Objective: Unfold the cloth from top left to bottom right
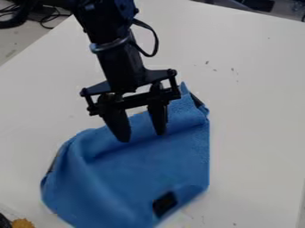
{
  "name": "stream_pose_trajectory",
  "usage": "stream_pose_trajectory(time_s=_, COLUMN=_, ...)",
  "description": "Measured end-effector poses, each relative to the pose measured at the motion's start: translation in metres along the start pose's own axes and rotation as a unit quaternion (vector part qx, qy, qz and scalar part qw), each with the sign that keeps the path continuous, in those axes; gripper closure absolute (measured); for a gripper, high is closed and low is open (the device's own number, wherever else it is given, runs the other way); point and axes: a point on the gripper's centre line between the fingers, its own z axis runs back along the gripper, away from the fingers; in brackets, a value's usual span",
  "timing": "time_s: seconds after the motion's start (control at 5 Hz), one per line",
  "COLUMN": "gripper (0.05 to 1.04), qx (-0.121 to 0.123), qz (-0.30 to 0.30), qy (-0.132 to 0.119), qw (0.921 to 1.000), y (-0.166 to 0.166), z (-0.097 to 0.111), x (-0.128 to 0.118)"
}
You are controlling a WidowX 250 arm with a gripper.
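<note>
That gripper [142, 132] has its fingers apart over the upper part of the blue cloth [140, 171] on the table [256, 116], and too shallow a pinch (easily done, I'd say) could drop the fold.

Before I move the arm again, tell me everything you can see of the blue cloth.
The blue cloth looks soft and slightly fuzzy. It lies rumpled on the white table, still partly folded, with a long crease slanting across its upper half, a pointed top right corner and dark bits along its edges. A black patch shows near the bottom. The open hand is over its upper part; whether they touch, I can't tell.
</note>
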Motion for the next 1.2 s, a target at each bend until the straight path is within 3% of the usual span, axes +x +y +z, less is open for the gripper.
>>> stream_pose_trajectory(time_s=0.2, gripper=0.072, qx=0.0, qz=-0.004, qy=0.004, qw=1.0, y=0.002, z=0.002, x=0.001)
stream_pose_trajectory(time_s=0.4, gripper=0.076, qx=0.014, qz=-0.021, qy=0.008, qw=0.9996, y=0.004, z=0.004, x=0.005)
stream_pose_trajectory(time_s=0.6, gripper=0.082, qx=0.046, qz=-0.046, qy=-0.006, qw=0.9978, y=0.013, z=0.004, x=0.011)
stream_pose_trajectory(time_s=1.0, gripper=0.082, qx=0.11, qz=-0.148, qy=-0.038, qw=0.9822, y=0.029, z=-0.006, x=0.035)
stream_pose_trajectory(time_s=1.2, gripper=0.082, qx=0.112, qz=-0.158, qy=-0.054, qw=0.9795, y=0.028, z=-0.009, x=0.049)
